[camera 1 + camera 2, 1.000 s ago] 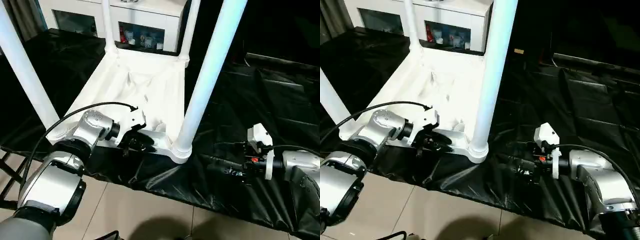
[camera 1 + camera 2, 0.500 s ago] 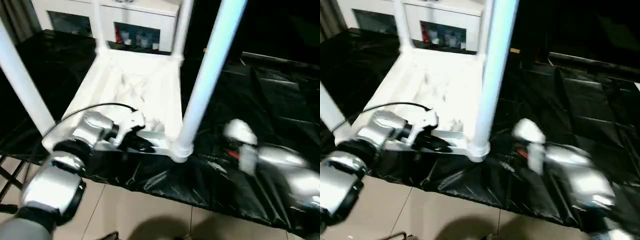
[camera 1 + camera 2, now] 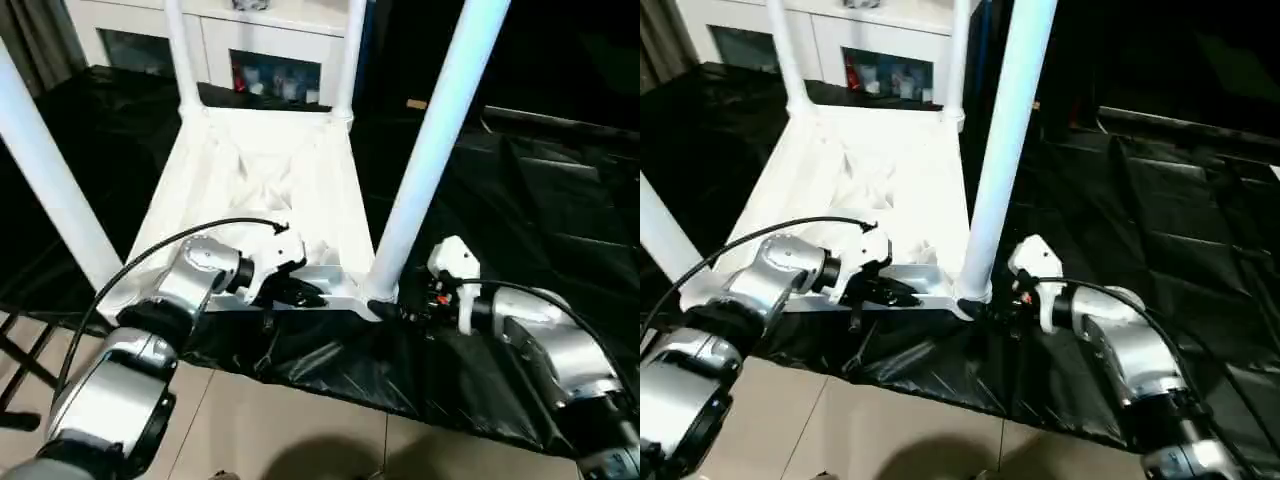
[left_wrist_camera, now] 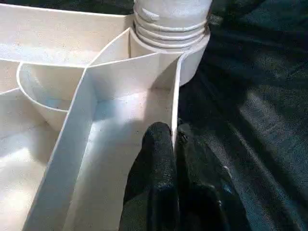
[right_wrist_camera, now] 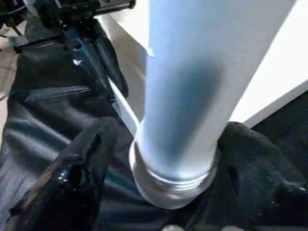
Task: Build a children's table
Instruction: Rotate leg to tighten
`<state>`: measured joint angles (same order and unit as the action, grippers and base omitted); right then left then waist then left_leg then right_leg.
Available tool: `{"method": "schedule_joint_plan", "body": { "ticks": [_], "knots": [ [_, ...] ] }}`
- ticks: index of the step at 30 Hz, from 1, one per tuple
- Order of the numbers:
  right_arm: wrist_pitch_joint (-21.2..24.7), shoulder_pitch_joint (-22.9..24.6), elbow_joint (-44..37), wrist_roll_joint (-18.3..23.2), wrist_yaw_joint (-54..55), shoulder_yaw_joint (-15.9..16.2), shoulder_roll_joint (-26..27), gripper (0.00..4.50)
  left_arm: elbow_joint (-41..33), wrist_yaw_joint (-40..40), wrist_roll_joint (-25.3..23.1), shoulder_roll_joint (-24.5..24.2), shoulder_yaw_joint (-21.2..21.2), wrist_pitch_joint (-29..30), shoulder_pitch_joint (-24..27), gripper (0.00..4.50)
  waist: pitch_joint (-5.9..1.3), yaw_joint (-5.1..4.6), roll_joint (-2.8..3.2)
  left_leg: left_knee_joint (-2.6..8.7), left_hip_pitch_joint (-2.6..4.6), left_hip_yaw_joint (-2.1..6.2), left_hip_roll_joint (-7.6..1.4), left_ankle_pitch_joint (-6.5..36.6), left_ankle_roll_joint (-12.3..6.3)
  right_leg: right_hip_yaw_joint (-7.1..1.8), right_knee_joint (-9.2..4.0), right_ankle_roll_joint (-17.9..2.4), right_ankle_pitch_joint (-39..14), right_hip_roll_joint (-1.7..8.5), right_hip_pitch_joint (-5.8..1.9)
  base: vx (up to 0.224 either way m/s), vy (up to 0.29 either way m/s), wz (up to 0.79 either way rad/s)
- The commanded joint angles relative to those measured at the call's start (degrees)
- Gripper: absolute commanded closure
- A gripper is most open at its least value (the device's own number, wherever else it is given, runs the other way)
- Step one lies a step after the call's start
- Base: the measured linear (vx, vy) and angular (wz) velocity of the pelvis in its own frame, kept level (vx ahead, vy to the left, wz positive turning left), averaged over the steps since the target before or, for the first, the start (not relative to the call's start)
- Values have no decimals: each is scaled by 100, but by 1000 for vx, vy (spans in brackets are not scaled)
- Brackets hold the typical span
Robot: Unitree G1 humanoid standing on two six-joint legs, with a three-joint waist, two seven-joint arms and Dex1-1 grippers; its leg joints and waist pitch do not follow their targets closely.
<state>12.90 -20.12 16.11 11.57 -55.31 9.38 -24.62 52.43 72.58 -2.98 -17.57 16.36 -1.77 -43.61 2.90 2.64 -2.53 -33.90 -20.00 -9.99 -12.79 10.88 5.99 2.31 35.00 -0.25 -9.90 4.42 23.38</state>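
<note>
Grippers at the table's near edge
The left gripper (image 4: 174, 144) pinched the children's table (image 3: 270, 170) rim; the right gripper (image 5: 159, 159) stood wide around the near leg (image 3: 425, 160).

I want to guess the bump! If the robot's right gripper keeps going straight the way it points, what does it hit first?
Probably the near table leg: the right gripper has a finger on either side of the leg's base, so it should meet that first.

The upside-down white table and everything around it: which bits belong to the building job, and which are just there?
Part of the job:
- children's table, upside down
- its legs, e.g. near right leg

Just there:
- black sheet
- white cabinet behind
</note>
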Motion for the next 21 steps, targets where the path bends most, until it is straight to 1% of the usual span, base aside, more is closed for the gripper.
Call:
{"method": "schedule_joint_plan", "body": {
  "ticks": [1, 4, 5, 7, 8, 9, 10, 13, 14, 15, 16, 17, 18, 21],
  "knots": [
    [-107, -87, 123, -58, 42, -3, 16, 113, 41, -173, 151, 57, -144, 210, 256, 450, -342, 22, -35, 410, -24, -36, -11, 1280, -228, -164, -447, -1139, -1579, 264, -283, 0, 0, 0],
    [-186, -135, 253, -98, 80, 16, 92, 141, -96, -206, 142, 29, -144, 276, 326, 450, -347, 10, -28, 408, -25, -41, -7, 1251, -236, -163, -435, -1197, -1453, 259, -284, 0, 0, 0],
    [-190, -138, 265, -101, 81, 31, 114, 151, -103, -210, 142, 27, -147, 285, 329, 450, -344, 2, -28, 405, -22, -48, 0, 1280, -240, -163, -443, -1197, -1483, 254, -284, 0, 0, 0],
    [-226, -141, 302, -117, 83, 61, 138, 158, -109, -228, 132, 25, -149, 294, 328, 450, -334, 0, -29, 413, -22, -43, 3, 1332, -233, -162, -461, -1138, -1645, 257, -282, 0, 0, 0],
    [-274, -141, 347, -141, 86, 89, 165, 165, -124, -248, 121, 19, -150, 300, 335, 450, -334, -9, -45, 415, -29, -41, 3, 1354, -224, -159, -469, -1107, -1728, 259, -282, 0, 0, 0],
    [-277, -141, 350, -142, 86, 91, 167, 165, -125, -249, 120, 18, -150, 300, 336, 450, -335, -9, -40, 415, -26, -37, 1, 1359, -221, -159, -467, -1097, -1749, 262, -282, 0, 0, 0],
    [-329, -160, 417, -175, 110, 97, 210, 189, -169, -300, 107, 16, -164, 342, 345, 450, -332, -21, -36, 418, -26, -36, 0, 1400, -219, -161, -473, -1072, -1821, 262, -274, 0, 0, 0],
    [-363, -184, 485, -200, 145, 102, 252, 201, -195, -378, 88, 19, -178, 373, 343, 450, -321, -46, -36, 429, -32, -29, 4, 1477, -206, -155, -491, -1024, -2004, 259, -268, 0, 0, 0],
    [-408, -186, 538, -231, 183, 122, 295, 211, -241, -458, 72, 21, -191, 407, 358, 450, -319, -43, -30, 429, -27, -29, 3, 1493, -202, -156, -499, -1010, -2041, 258, -262, 0, 0, 0],
    [-417, -186, 547, -236, 188, 125, 301, 211, -250, -472, 70, 22, -193, 414, 361, 450, -318, -50, -32, 428, -23, -30, -1, 1514, -195, -157, -499, -1007, -2065, 259, -254, 0, 0, 0],
    [-448, -175, 570, -250, 200, 138, 322, 229, -276, -528, 70, 39, -206, 441, 371, 450, -315, -54, -34, 429, -25, -29, -5, 1541, -185, -158, -506, -1002, -2109, 265, -251, 0, 0, 0],
    [-477, -157, 585, -264, 216, 150, 338, 229, -303, -565, 67, 62, -208, 461, 381, 450, -314, -54, -35, 427, -23, -29, 0, 1552, -186, -158, -509, -1000, -2129, 262, -248, 0, 0, 0],
    [-487, -119, 574, -274, 237, 165, 359, 235, -326, -732, 47, 108, -230, 475, 390, 450, -317, -56, -25, 428, -19, -30, 1, 1556, -188, -160, -508, -993, -2132, 256, -246, 0, 0, 0],
    [-488, -23, 568, -268, 328, 145, 444, 241, -339, -1179, -33, 235, -260, 461, 400, 450, -307, -57, -33, 431, -14, -35, 0, 1586, -199, -161, -521, -987, -2133, 244, -235, 0, 0, 0]
  ]
}}
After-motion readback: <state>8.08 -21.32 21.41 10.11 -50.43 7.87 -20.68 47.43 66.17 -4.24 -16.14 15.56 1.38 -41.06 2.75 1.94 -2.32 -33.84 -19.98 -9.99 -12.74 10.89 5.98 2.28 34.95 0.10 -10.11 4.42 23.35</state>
